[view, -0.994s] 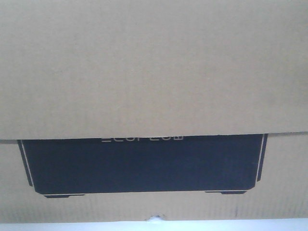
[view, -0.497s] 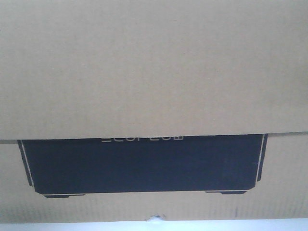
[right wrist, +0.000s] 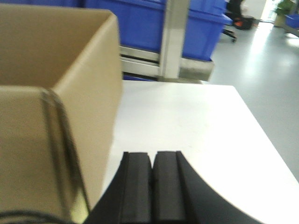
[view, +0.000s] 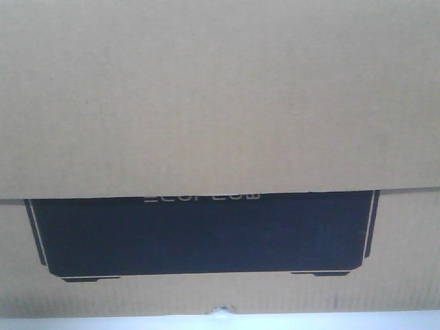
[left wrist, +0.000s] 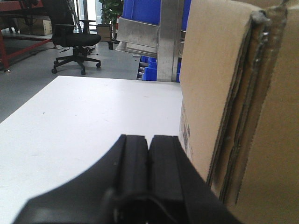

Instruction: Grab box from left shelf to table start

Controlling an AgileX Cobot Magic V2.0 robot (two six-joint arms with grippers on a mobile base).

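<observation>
On the table [left wrist: 88, 121] stands the box [view: 220, 96], its base resting on the pale surface, which shows as a thin strip beneath it in the front view. That view is otherwise filled by the box's brown corrugated face, with the black printed panel [view: 199, 234] low on it and the pale lettering half hidden under the edge of an overlapping flap.

To the left of the box, the left gripper [left wrist: 148, 154] hangs low over the table with its two black pads pressed together, nothing between them; the box's corner and taped edge rise just beside it. To the right of the box, the right gripper [right wrist: 152, 182] is likewise clenched on nothing, close to the box's side wall.

Behind the box, past the far edge of the table, stand a steel shelf upright [right wrist: 174, 37] and blue bins [right wrist: 140, 23]. Farther off on the left, a black office chair [left wrist: 74, 44] sits on the grey floor.
</observation>
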